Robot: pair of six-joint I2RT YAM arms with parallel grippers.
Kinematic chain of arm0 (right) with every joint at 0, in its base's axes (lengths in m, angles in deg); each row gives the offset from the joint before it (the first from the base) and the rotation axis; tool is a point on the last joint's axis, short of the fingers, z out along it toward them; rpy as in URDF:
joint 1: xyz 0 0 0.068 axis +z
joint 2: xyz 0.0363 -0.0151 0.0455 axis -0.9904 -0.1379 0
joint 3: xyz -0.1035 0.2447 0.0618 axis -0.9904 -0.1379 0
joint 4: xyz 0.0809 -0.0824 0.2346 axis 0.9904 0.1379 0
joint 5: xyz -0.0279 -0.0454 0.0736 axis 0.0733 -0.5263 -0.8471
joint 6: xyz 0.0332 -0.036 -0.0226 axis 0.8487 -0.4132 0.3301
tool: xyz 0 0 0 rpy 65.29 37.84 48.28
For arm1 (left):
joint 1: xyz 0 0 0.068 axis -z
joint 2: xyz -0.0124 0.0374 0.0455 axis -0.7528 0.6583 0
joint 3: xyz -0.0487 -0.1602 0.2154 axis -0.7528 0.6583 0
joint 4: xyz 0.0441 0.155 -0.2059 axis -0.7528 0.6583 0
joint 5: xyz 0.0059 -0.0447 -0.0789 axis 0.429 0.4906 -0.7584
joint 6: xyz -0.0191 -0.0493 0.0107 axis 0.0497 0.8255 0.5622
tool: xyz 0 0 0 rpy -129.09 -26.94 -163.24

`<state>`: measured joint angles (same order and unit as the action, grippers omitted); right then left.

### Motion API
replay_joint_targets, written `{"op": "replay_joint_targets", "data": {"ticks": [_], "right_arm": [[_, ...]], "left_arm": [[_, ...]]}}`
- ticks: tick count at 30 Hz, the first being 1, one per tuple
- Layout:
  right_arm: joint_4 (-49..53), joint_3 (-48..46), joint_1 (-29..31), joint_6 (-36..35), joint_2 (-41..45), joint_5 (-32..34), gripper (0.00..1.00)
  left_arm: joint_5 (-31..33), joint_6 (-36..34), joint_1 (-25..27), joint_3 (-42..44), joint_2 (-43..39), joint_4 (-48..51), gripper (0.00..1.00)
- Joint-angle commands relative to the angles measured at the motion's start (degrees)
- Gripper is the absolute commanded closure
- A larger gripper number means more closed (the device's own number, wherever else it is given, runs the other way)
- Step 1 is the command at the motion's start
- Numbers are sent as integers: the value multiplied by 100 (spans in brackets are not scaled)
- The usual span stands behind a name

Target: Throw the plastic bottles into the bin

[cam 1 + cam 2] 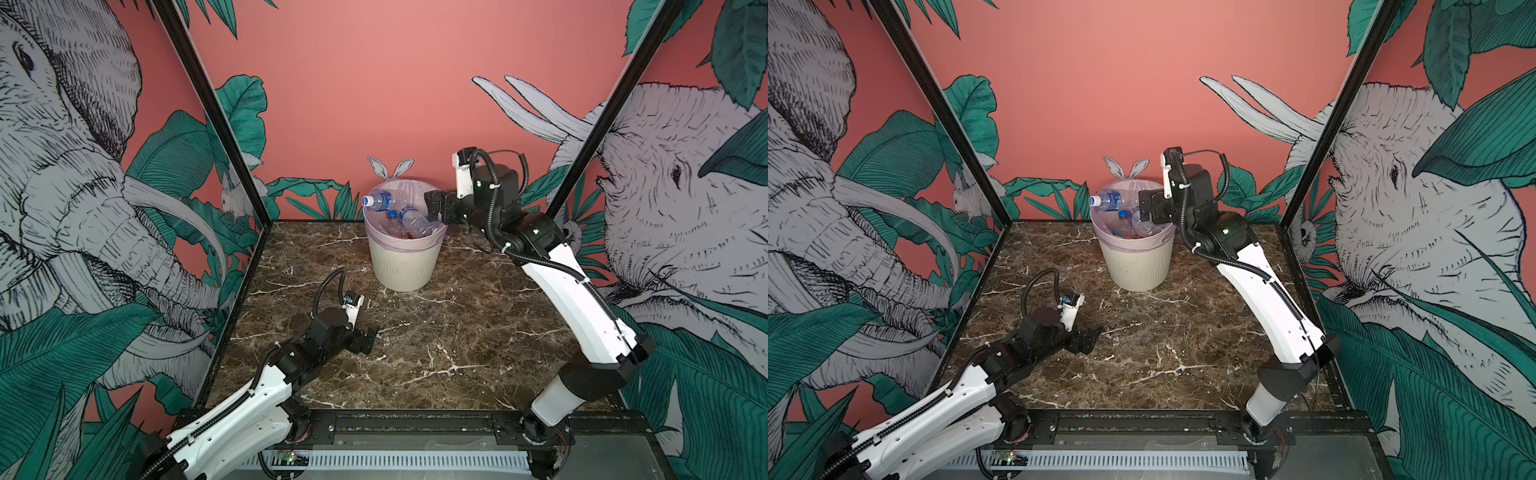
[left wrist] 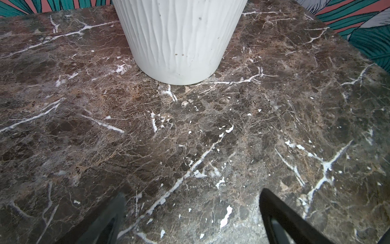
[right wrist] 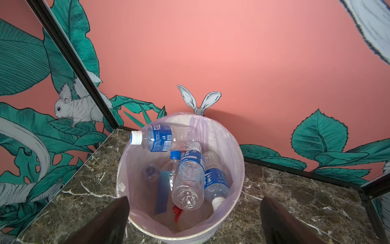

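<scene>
Several plastic bottles [image 3: 187, 183] inside bin [image 1: 401, 266], right tool [image 1: 429, 206] spread wide above rim

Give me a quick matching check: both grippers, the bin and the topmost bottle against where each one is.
1 left gripper
2 right gripper
3 bin
4 top bottle

A raised at the bin's rim, open
B back of the table
C low over the table, open
D lying highest in the bin, cap at its rim

Pairs: 1-C, 2-A, 3-B, 4-D
</scene>
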<state>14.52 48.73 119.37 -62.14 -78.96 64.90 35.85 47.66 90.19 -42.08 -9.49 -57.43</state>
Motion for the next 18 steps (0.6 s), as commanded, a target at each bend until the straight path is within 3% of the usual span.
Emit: {"op": "replay_joint_targets", "data": {"ticks": [1,18], "right_arm": [[-435,-622,-114,-16,290,88,1],[-1031,-2870,-508,99,1738,55,1]], "left_arm": [[122,-62,12,-262,26,-35,0],[168,-287,-82,-857,267,320,0]]}}
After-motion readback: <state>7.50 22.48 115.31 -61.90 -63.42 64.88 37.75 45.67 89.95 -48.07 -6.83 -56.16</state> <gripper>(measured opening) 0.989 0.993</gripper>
